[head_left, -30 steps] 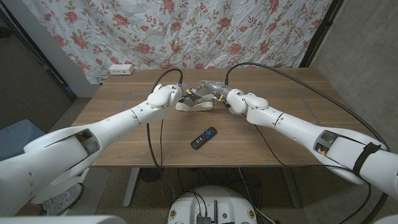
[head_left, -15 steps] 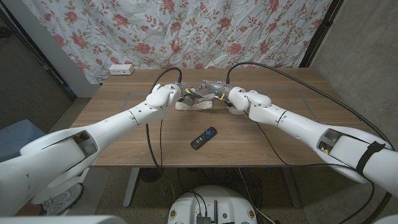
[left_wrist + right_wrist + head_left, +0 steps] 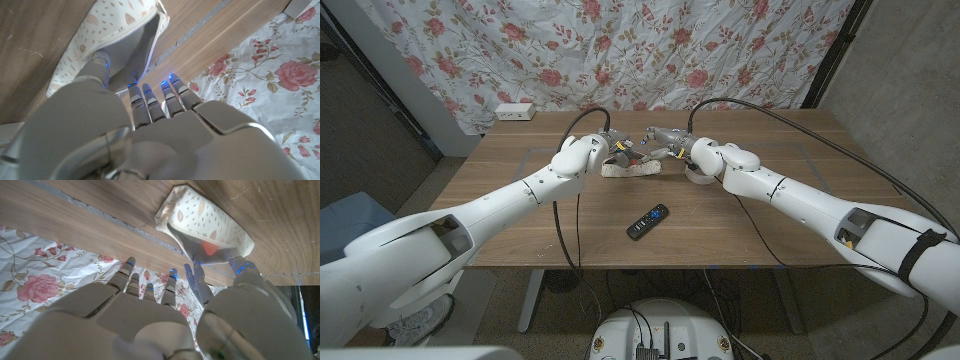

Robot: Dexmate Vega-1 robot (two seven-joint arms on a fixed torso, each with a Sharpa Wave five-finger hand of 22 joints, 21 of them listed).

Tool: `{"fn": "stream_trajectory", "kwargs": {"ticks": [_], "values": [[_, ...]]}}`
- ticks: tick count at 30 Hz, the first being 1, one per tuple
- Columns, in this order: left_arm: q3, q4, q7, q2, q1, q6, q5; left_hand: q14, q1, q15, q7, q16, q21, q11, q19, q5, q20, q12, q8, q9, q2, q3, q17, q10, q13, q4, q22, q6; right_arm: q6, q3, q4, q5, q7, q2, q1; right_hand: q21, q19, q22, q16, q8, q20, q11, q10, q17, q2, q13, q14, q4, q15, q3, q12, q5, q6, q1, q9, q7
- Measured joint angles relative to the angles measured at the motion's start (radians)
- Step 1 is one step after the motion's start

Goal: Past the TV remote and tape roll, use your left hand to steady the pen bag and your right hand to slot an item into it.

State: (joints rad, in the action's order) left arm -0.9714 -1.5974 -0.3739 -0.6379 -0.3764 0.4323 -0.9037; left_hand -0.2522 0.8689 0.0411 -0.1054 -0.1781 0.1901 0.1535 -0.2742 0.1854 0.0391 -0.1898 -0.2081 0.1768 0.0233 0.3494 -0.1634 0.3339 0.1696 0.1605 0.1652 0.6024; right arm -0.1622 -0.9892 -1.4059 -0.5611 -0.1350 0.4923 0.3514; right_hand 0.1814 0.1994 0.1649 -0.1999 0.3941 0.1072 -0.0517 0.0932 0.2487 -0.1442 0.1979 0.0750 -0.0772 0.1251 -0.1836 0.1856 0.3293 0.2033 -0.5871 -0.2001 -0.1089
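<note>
The white patterned pen bag lies at the table's far middle, beyond the black TV remote. My left hand holds the bag's left end. In the left wrist view the left hand has its thumb inside the open mouth of the pen bag and its fingers outside. My right hand hovers at the bag's right end. In the right wrist view the right hand has its thumb and a finger apart at the mouth of the pen bag. An orange item lies inside, past the fingertips.
A white tape roll sits just right of the bag, partly hidden under my right forearm. At the table's far left corner lies a white power strip. A floral curtain hangs behind the table.
My right hand has drawn back a little, up and to the right of the bag. The left hand has risen a little, and the bag has stayed in place.
</note>
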Motion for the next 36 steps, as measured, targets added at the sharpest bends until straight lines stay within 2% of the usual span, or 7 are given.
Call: {"fn": "stream_trajectory", "kwargs": {"ticks": [13,18,27,33,36], "values": [[0.033,-0.059,-0.002,-0.022,-0.031,0.022,-0.005,0.000,0.000,0.000,0.004,0.000,0.000,-0.004,-0.001,0.000,-0.001,0.000,0.005,0.000,0.000,0.000,0.000,0.003,0.000,0.000,0.000,0.003,-0.018,0.011,-0.028,-0.008,-0.010,0.019,0.010,0.000,0.000,0.000,0.000,0.000,0.000,0.000,0.000,-0.003,0.007,-0.003,0.000,-0.004,0.000,0.004,0.000,0.004,0.000,-0.006,0.000,0.000],[0.049,-0.093,-0.015,-0.035,-0.047,0.041,-0.007,0.000,0.000,0.000,0.007,0.000,0.000,-0.006,-0.001,0.000,-0.001,0.000,0.014,0.000,0.000,0.000,0.000,0.001,0.000,0.000,0.000,-0.006,-0.024,0.019,-0.045,-0.008,-0.014,0.028,0.018,0.000,0.000,0.000,-0.004,-0.012,0.000,0.000,0.000,-0.003,0.016,-0.003,0.000,-0.004,0.000,0.004,0.000,0.007,0.000,0.003,0.000,0.000],[0.086,-0.145,-0.024,-0.059,-0.080,0.066,0.003,0.013,-0.004,-0.005,0.012,0.005,-0.007,-0.010,0.002,0.000,0.002,0.007,0.023,0.000,-0.004,-0.004,0.000,-0.017,0.000,0.004,0.000,-0.035,-0.043,0.036,-0.082,0.000,-0.023,0.046,0.036,0.000,0.000,0.000,-0.004,-0.012,0.000,0.000,0.000,-0.003,0.016,-0.003,0.000,-0.004,0.000,0.004,0.000,0.011,0.000,0.003,0.000,0.000],[0.118,-0.174,-0.018,-0.075,-0.106,0.081,0.022,0.018,-0.009,0.000,0.014,0.005,-0.007,-0.015,0.010,0.000,0.002,0.009,0.027,0.000,-0.009,-0.013,0.000,-0.022,0.000,-0.004,0.000,-0.051,-0.046,0.050,-0.102,0.012,-0.023,0.059,0.050,0.000,0.000,0.000,-0.004,-0.021,0.000,0.000,0.000,-0.003,0.016,-0.003,0.000,-0.004,0.000,0.004,0.007,0.015,-0.008,0.002,0.000,0.003],[0.133,-0.183,-0.004,-0.081,-0.119,0.085,0.040,0.022,-0.014,-0.004,0.014,0.005,-0.007,-0.018,0.010,0.000,0.002,0.009,0.031,0.000,-0.012,-0.016,0.000,-0.025,0.000,-0.007,0.000,-0.059,-0.044,0.061,-0.112,0.021,-0.017,0.066,0.062,0.004,0.000,0.000,-0.004,-0.025,0.000,-0.002,-0.003,-0.003,0.033,-0.003,0.000,-0.004,0.000,0.004,0.011,0.015,-0.010,0.001,0.000,0.002]]}}
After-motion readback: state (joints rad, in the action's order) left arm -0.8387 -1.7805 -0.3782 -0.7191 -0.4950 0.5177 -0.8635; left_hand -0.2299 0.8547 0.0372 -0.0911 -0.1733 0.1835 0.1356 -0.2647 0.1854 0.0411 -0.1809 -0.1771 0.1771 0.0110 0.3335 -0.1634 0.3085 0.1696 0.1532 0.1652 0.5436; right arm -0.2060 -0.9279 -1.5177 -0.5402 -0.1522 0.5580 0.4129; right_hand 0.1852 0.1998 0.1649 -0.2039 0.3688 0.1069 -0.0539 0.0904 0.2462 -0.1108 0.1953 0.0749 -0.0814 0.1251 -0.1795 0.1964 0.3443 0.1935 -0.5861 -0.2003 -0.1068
